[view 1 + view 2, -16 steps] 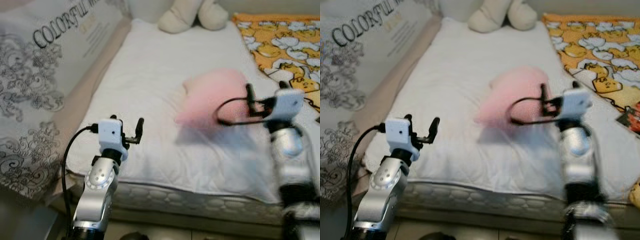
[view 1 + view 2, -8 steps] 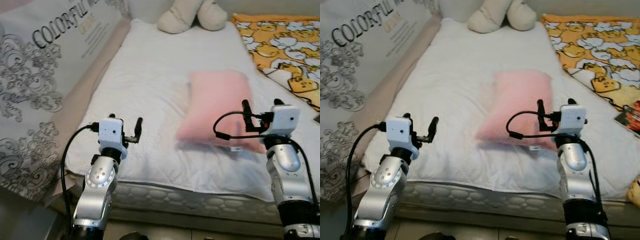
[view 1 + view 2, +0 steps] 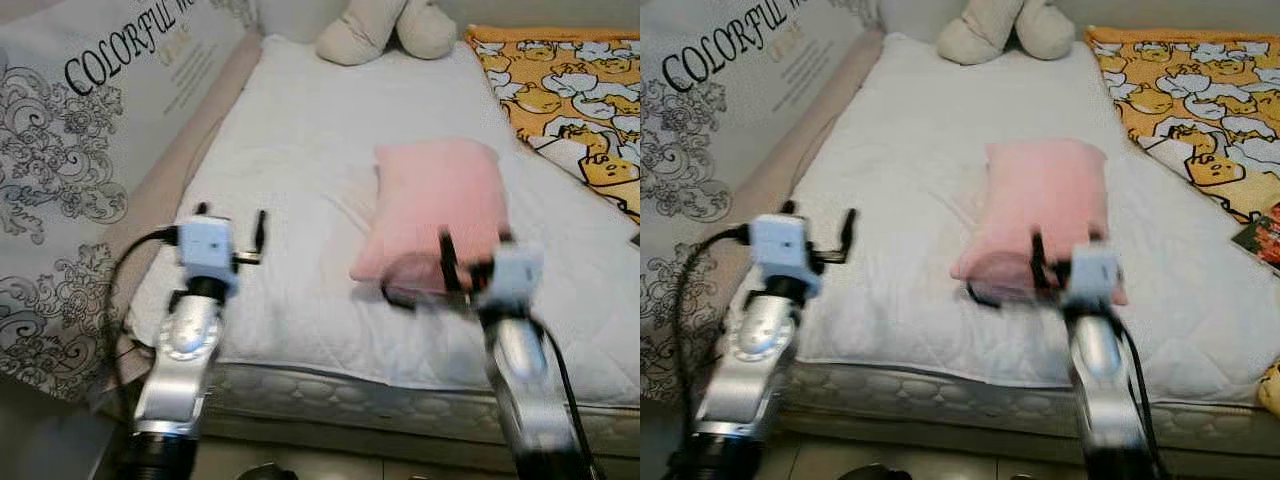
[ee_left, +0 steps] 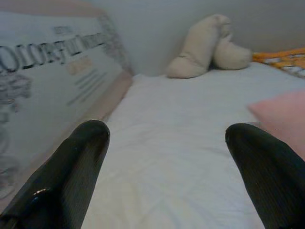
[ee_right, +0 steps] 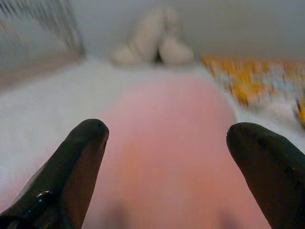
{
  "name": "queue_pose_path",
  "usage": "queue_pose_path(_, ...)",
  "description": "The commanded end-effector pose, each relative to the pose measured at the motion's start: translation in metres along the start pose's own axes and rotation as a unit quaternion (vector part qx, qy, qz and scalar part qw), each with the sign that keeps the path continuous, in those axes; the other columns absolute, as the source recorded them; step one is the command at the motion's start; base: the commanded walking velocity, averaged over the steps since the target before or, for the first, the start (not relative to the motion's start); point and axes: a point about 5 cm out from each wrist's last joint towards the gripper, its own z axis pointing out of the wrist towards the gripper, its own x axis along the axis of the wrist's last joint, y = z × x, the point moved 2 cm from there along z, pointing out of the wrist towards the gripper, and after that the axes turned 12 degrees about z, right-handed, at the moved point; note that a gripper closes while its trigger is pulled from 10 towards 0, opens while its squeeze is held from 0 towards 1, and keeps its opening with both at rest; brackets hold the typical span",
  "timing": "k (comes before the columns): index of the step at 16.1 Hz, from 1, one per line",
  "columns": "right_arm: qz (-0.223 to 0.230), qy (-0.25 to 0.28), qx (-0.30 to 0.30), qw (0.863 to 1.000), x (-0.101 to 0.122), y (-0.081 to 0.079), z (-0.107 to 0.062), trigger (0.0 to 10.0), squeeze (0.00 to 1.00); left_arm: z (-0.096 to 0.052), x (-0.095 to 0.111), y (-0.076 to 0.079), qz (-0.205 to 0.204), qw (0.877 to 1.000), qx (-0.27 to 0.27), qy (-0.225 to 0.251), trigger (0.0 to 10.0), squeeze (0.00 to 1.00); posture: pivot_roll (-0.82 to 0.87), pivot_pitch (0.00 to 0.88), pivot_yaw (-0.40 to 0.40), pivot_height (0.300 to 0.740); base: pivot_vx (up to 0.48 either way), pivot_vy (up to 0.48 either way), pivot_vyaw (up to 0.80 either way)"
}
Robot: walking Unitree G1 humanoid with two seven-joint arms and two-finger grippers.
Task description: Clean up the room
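A pink pillow [image 3: 435,205] lies flat on the white mattress [image 3: 300,150], right of the middle. My right gripper [image 3: 474,255] hovers over the pillow's near edge, open; in the right wrist view the pillow [image 5: 167,143] stretches ahead between the two spread black fingers [image 5: 71,167]. My left gripper [image 3: 245,232] is raised over the mattress's near left part, open and holding nothing; its wrist view looks along the bare sheet [image 4: 167,143] between both fingertips [image 4: 71,162].
A cream plush toy [image 3: 385,25] sits at the head of the bed. An orange blanket with yellow egg-yolk characters covers the right side. A large white patterned board [image 3: 90,120] leans along the left. The mattress's front edge [image 3: 350,395] is just below my arms.
The pillow was blurred in motion a second ago and now lies still. My right gripper has moved left and lower to the pillow's near edge. My left gripper has shifted left and up.
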Motion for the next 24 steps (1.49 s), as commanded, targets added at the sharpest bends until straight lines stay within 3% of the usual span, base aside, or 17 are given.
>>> queue_pose_path(1, 0.005, -0.002, 0.003, 1.0, 0.002, 0.003, -0.002, 10.0, 0.0, -0.006, -0.006, -0.001, 0.001, 1.0, -0.009, -0.009, 10.0, 0.0, -0.08, 0.0, 0.094, 0.74, 0.0, 0.0, 0.0)
queue_pose_path(5, -0.005, -0.002, 0.025, 1.0, 0.005, 0.002, -0.007, 10.0, 0.0, -0.017, -0.01, 0.008, -0.012, 1.0, -0.023, -0.013, 10.0, 0.0, -0.09, 0.0, 0.093, 0.74, 0.0, -0.116, 0.0)
queue_pose_path(9, -0.003, 0.001, 0.029, 1.0, 0.005, -0.002, 0.008, 10.0, 0.0, -0.008, -0.003, 0.015, -0.022, 0.999, -0.025, -0.002, 10.0, 0.0, -0.09, 0.0, 0.098, 0.74, 0.0, -0.464, 0.0)
queue_pose_path(17, -0.011, -0.021, 0.046, 0.999, -0.005, -0.008, 0.013, 10.0, 0.0, -0.004, -0.007, 0.021, -0.023, 0.999, -0.033, -0.015, 10.0, 0.0, -0.09, 0.0, 0.103, 0.74, 0.0, -0.455, 0.0)
queue_pose_path(20, -0.011, -0.017, 0.047, 0.999, -0.003, -0.009, 0.014, 10.0, 0.0, -0.003, -0.011, 0.025, -0.022, 0.999, -0.037, -0.029, 10.0, 0.0, -0.09, 0.0, 0.105, 0.74, 0.0, 0.0, 0.0)
queue_pose_path(24, -0.021, 0.005, 0.044, 0.999, 0.005, -0.011, 0.018, 10.0, 0.0, -0.003, 0.0, 0.028, -0.041, 0.998, -0.051, 0.006, 10.0, 0.0, -0.09, 0.0, 0.11, 0.74, 0.12, 0.0, 0.0)
